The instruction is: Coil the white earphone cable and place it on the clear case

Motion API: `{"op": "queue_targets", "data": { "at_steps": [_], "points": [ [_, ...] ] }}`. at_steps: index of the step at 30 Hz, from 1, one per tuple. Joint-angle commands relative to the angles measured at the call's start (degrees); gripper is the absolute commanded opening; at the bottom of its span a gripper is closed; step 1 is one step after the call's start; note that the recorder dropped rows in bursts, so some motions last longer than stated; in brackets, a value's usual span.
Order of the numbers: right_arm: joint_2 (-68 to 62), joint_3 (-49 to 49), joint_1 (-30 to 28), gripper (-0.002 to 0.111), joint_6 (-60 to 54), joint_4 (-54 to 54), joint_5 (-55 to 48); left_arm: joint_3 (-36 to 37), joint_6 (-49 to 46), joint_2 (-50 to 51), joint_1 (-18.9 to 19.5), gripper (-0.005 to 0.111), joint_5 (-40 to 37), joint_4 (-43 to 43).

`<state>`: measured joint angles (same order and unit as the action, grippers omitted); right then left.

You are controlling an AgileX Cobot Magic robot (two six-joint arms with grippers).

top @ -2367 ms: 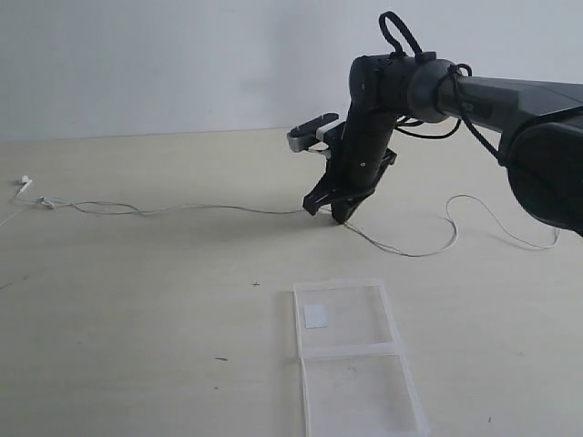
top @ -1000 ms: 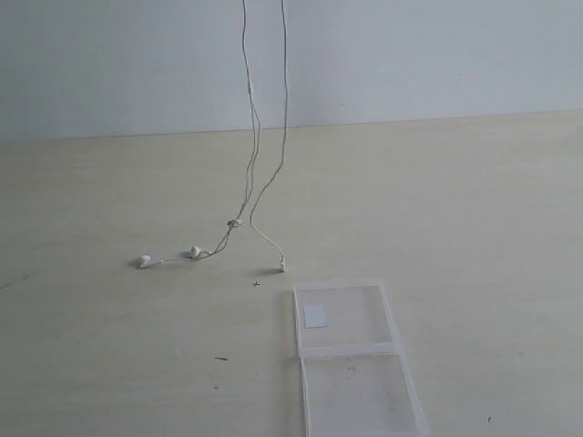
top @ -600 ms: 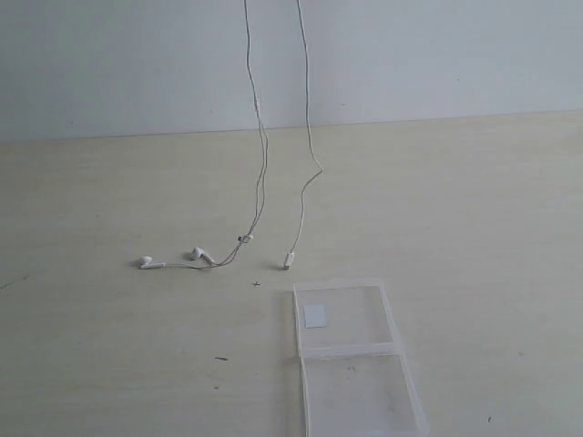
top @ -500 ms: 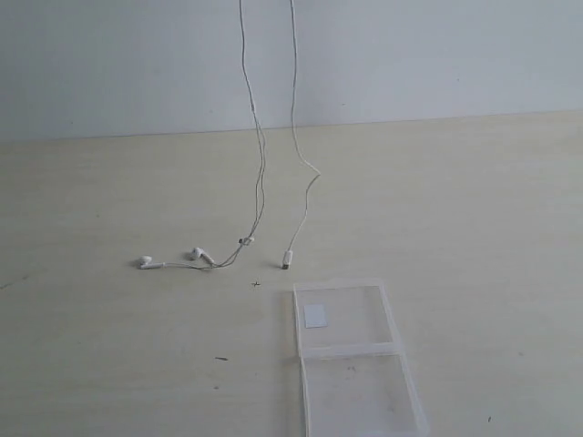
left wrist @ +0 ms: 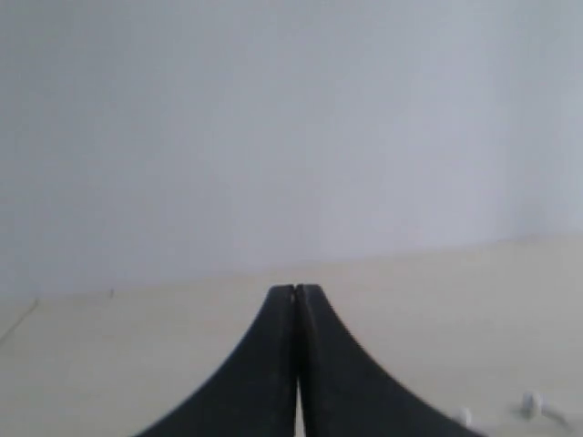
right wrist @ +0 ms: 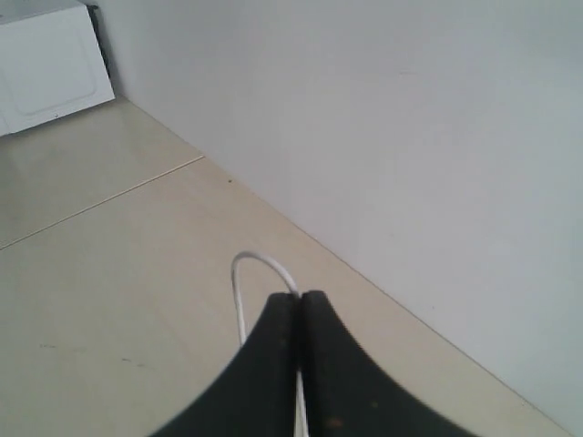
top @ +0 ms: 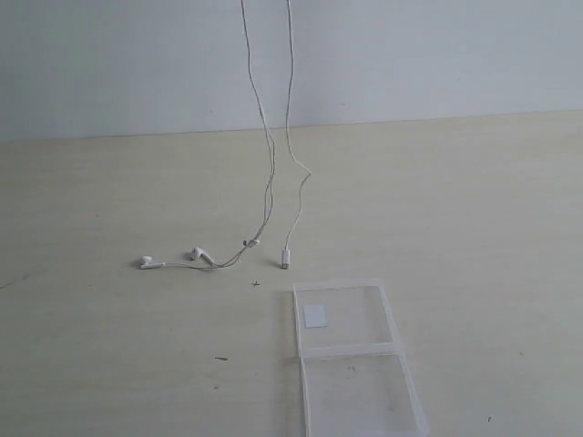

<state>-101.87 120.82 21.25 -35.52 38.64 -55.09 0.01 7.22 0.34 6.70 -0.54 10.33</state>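
The white earphone cable (top: 290,109) hangs in two strands from above the top edge of the exterior view. Its two earbuds (top: 144,262) and the inline piece (top: 248,242) lie on the table, and the plug (top: 286,261) touches down just beyond the clear case (top: 357,387). The case lies open and flat, with a white sticker (top: 315,316) on its far panel. Neither gripper shows in the exterior view. My right gripper (right wrist: 300,293) is shut on the cable, and a small loop (right wrist: 239,273) arches out of its tips. My left gripper (left wrist: 297,289) is shut with nothing seen in it; the earbuds (left wrist: 533,401) show past it.
The pale wooden table (top: 474,209) ends at a white wall (top: 437,55) behind. A white panel (right wrist: 46,64) stands at the floor's far corner in the right wrist view. Small dark specks (top: 221,359) dot the table near the case.
The right gripper has lifted the cable off the table and left the exterior view. The earbuds slid right, towards the case. Over the last second the plug strand swung slightly left and settled.
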Motion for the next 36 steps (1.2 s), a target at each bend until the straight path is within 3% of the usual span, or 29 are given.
{"op": "queue_targets", "data": {
  "at_steps": [1,13,16,22,25,28,31,36],
  "points": [
    [0.0,0.3,0.1,0.0,-0.5,3.1,-0.1,0.0,0.7,-0.3,0.1,0.0,14.1,-0.6],
    [0.5,0.3,0.1,0.0,-6.9,8.2,-4.6,0.0,2.2,-0.3,0.1,0.0,19.4,-0.6],
    [2.7,0.3,0.1,0.0,-6.9,8.2,-0.8,0.0,9.4,-0.3,0.1,0.0,22.8,-0.6],
    [7.2,0.3,0.1,0.0,-6.5,8.4,11.1,0.0,16.3,-0.3,0.1,0.0,18.5,-0.1],
    [7.7,0.3,0.1,0.0,-6.5,10.6,9.8,0.0,29.1,1.7,0.1,0.0,16.0,12.0],
    [7.9,0.3,0.1,0.0,-6.5,13.0,9.8,0.0,38.5,6.9,0.1,0.0,23.3,25.8],
    [7.9,1.7,0.1,0.0,-6.5,13.4,9.8,0.0,39.4,14.2,0.1,0.0,30.4,32.0],
    [7.9,5.9,0.1,0.0,-6.2,13.3,8.3,-5.7,44.0,26.9,0.1,0.0,32.0,38.5]
  ]
}}
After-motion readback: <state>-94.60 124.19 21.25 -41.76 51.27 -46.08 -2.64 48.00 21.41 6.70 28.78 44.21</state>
